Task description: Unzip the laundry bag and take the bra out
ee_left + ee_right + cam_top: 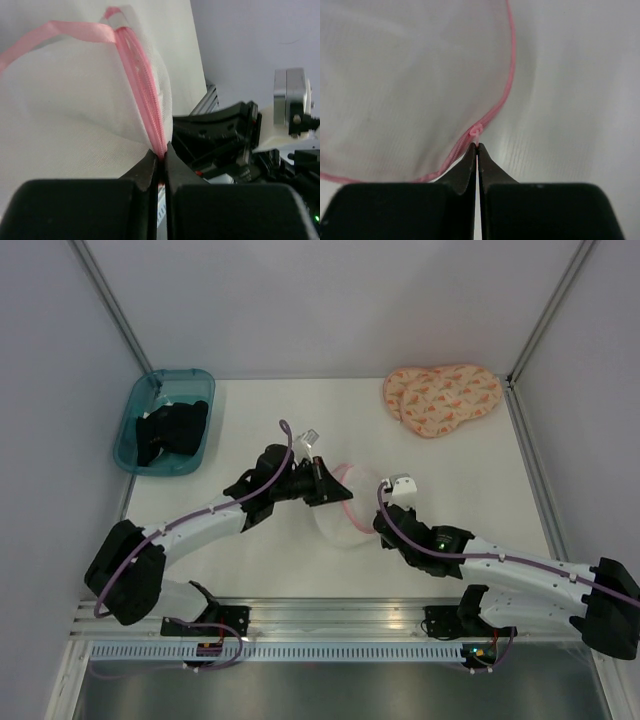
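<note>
The laundry bag (341, 524), white mesh with pink edging, lies mid-table between both grippers. My left gripper (334, 490) comes at it from the left. In the left wrist view that gripper (160, 154) is shut on the bag's pink zip (142, 75), pinching the seam so the mesh (75, 110) rises towards the fingers. My right gripper (379, 519) reaches the bag's right side. In the right wrist view it (478, 145) is shut on the small pink zip pull (476, 133), with the bag (395, 75) spread beyond. I cannot make out the bra as separate from the white mesh.
A teal bin (131, 420) holding black clothing (170, 428) stands at the back left. A peach patterned pad (441, 398) lies at the back right. Grey walls close in the table on three sides, and a metal rail (330, 616) runs along the near edge.
</note>
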Controlling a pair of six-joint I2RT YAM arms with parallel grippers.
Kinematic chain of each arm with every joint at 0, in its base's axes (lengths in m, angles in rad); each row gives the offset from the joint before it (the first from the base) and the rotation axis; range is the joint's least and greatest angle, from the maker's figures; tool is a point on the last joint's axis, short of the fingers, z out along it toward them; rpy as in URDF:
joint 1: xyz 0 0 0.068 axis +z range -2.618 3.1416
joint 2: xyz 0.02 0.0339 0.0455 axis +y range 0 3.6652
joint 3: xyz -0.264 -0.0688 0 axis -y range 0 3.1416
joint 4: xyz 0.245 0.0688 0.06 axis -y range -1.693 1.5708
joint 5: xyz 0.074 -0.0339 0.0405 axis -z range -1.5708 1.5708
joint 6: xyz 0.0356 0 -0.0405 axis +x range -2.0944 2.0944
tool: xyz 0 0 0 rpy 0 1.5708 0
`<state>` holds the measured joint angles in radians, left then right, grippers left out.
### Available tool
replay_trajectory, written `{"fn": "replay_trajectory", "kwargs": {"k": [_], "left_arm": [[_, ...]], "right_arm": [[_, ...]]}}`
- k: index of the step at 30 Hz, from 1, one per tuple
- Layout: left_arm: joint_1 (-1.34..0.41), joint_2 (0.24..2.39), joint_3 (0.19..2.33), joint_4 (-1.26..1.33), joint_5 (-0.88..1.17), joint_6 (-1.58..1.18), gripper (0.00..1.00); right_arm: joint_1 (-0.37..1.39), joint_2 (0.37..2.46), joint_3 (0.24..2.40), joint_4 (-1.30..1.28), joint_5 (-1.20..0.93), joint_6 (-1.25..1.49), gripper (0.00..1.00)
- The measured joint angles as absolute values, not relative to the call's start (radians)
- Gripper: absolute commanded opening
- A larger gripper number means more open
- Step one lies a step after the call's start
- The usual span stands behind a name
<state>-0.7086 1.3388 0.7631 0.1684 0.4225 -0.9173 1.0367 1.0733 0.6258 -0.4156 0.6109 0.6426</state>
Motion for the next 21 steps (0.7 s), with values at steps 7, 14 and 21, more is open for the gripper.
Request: {"fn": "replay_trajectory", "kwargs": {"k": [7, 14, 21], "left_arm": [[-0.633, 1.432, 0.846, 0.197, 0.418, -0.870, 1.00], [-0.630, 1.275, 0.692, 0.146, 0.348, -0.902, 1.00], [-0.637, 1.113, 0.517, 0.108, 0.341, -0.991, 1.00]], "right_arm": [[1.036, 0.967, 0.619, -0.370, 0.506, 0.595, 0.00], [1.036, 0.957, 0.591, -0.243, 0.239, 0.532, 0.00], [1.036, 1.004, 0.575, -0.115, 0.060, 0.495, 0.01]]}}
